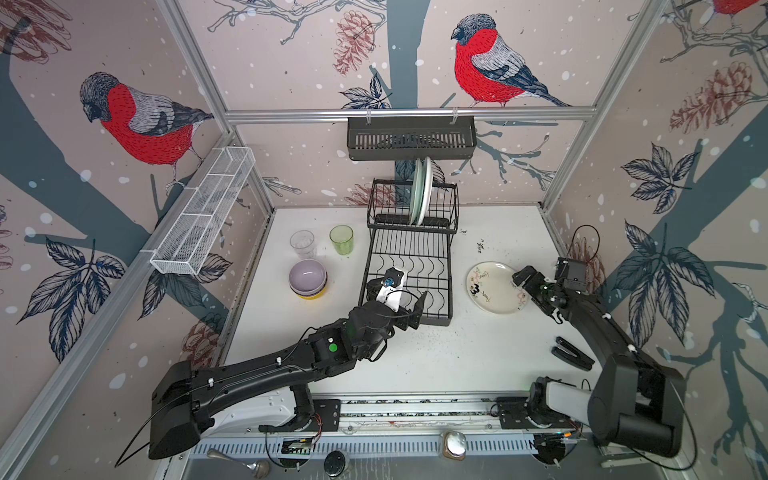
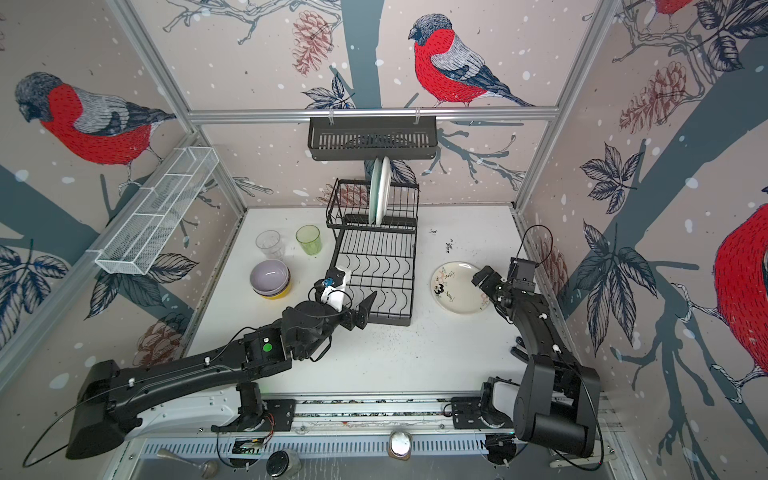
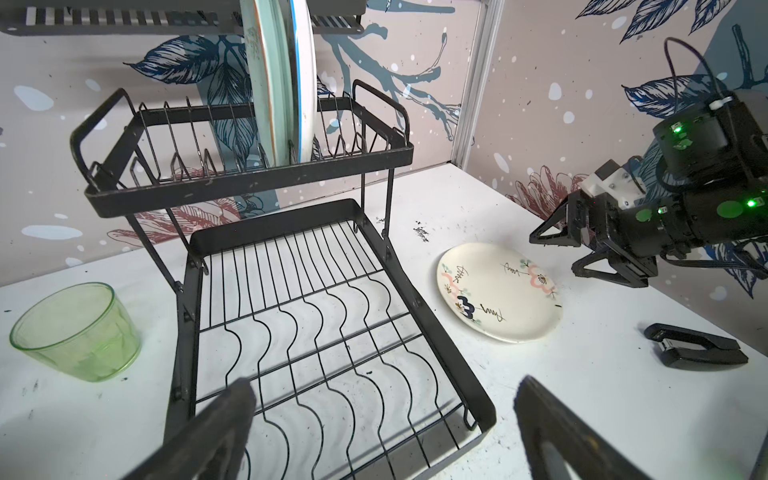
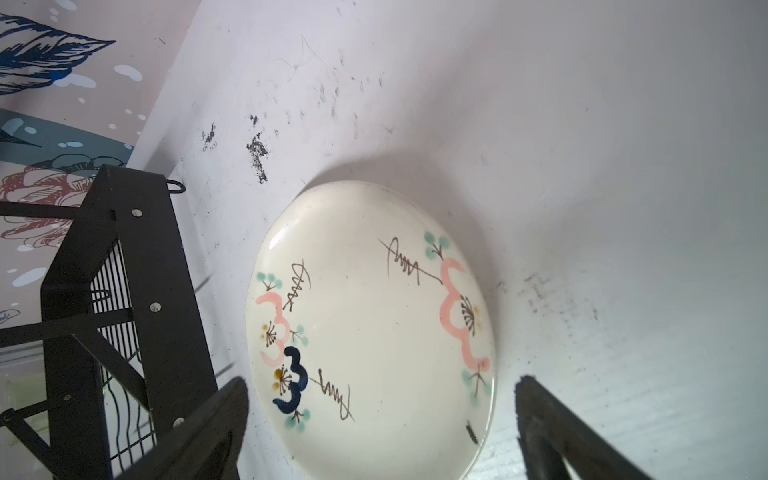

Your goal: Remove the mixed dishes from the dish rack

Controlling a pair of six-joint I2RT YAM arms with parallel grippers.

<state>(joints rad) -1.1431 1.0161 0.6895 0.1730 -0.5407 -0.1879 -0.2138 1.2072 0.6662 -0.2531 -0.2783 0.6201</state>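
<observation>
We find the mint plate (image 3: pixel 266 83) and the white plate (image 3: pixel 303 83) standing on edge in the upper tier of the dish rack (image 3: pixel 249 183). We judge them rigid, slick and breakable; pinch the exposed top rim. The left end effector (image 3: pixel 384 384) and right end effector (image 3: pixel 555 254) gape wide, empty.

Rack (image 1: pixel 411 226) centre w/ 2 plates (image 1: pixel 420 191) in top tier; glasses (image 1: pixel 341 240), bowls (image 1: pixel 308 276) left; plate (image 1: pixel 492 286) right.

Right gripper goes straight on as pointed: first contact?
Probably the cream floral plate, flat on the table ahead of the open right gripper; depth unclear, it might skim on to the dish rack.
</observation>
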